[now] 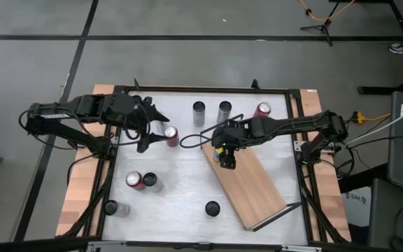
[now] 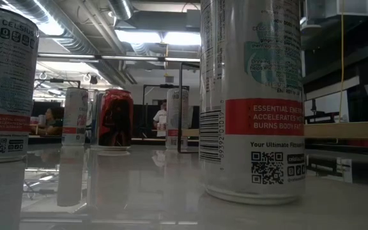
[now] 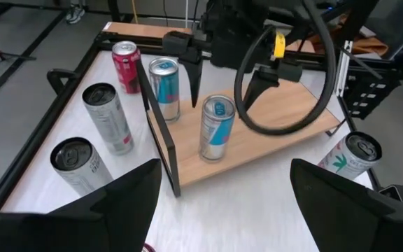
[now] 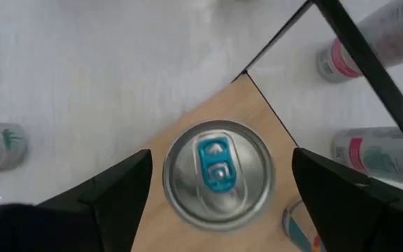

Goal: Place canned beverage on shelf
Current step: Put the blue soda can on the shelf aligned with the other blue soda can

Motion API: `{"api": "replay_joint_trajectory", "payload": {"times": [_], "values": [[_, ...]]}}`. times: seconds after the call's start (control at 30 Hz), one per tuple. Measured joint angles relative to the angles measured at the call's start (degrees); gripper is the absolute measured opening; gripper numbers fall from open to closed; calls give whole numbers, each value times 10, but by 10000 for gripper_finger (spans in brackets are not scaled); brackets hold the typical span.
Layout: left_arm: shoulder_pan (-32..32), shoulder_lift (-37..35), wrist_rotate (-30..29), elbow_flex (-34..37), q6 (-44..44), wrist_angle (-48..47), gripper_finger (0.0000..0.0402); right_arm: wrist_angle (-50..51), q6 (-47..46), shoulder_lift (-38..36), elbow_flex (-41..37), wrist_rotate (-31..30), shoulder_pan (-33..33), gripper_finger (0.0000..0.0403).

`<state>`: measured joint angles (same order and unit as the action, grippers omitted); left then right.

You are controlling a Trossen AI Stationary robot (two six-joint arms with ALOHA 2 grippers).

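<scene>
Directly beneath my right gripper (image 4: 219, 189), a silver can with a blue pull tab (image 4: 217, 173) is standing upright on the long light-wood shelf with black wire end rails (image 4: 187, 126), close to the shelf's far-left corner. My right fingers are spreading wide on either side of its lid, not touching it, so the can is sitting released. A second blue and silver can (image 3: 164, 87) is standing just beside it on the board, nearer the far rail.

From above, the shelf (image 1: 254, 185) is lying diagonally across the right half of the white tabletop (image 1: 180, 182), running from the centre toward the near-right corner, and my right gripper (image 1: 227, 155) is hovering over its far-left end.

My left gripper (image 1: 147, 128) is hanging open over the table's far-left area, gripping nothing, with a red can (image 1: 171, 135) just to its right. It is facing the shelf, well apart from it. More grey and red cans are standing scattered on the tabletop.
</scene>
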<state>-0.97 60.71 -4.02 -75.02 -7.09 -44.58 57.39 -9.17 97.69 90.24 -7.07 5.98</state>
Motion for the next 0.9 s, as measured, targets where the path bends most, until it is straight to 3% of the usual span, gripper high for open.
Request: {"api": "replay_joint_trajectory", "payload": {"times": [0.53,0.9], "values": [[0,0,0,0,2,0,310,4,1,16,0,0,0,329],[0,0,-23,1,2,0,310,10,5,16,1,1,0,230]]}}
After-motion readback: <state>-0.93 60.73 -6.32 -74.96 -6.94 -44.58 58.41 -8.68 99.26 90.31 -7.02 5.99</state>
